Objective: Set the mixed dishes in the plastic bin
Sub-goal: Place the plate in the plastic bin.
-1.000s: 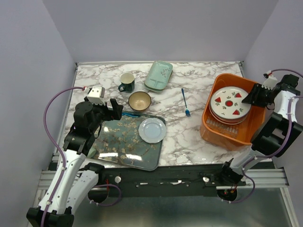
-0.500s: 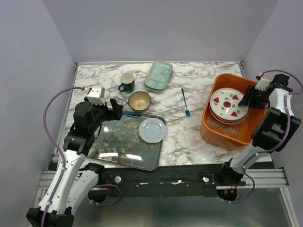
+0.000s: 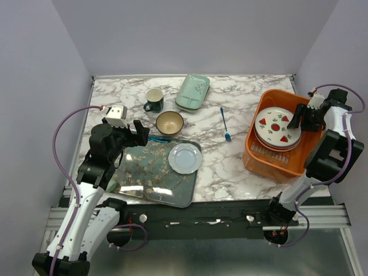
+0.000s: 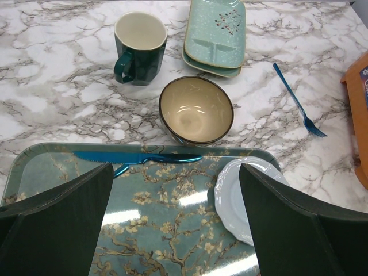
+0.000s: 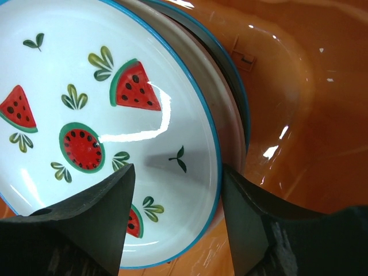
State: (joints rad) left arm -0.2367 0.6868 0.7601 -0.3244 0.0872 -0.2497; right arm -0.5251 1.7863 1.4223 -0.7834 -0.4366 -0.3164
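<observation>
The orange plastic bin point(image 3: 275, 163) stands at the table's right. In it lies a stack of plates, topped by the white plate with red wedges point(image 3: 278, 126) point(image 5: 103, 115); a cream rim point(image 5: 230, 118) and a teal rim point(image 5: 245, 109) show beneath. My right gripper point(image 3: 299, 118) point(image 5: 178, 213) is open inside the bin, its fingers either side of that top plate's near rim. The dark green mug point(image 3: 153, 99) point(image 4: 140, 49), mint dish point(image 3: 192, 91) point(image 4: 215, 34) and brown bowl point(image 3: 169, 122) point(image 4: 196, 110) stand on the marble. My left gripper point(image 3: 140, 133) point(image 4: 175, 224) hangs wide open and empty over the tray.
The dark floral tray point(image 3: 146, 178) point(image 4: 161, 213) at the near left carries a small pale plate point(image 3: 184, 158) point(image 4: 241, 198) and a blue knife point(image 4: 138, 156). A blue fork point(image 3: 225, 125) point(image 4: 299, 108) lies mid-table. The bin's wall point(image 5: 299, 86) rises close to my right fingers.
My right gripper's jaws have spread wider and the wrist has lowered a little; the white plate has settled on the stack. The left arm has not moved.
</observation>
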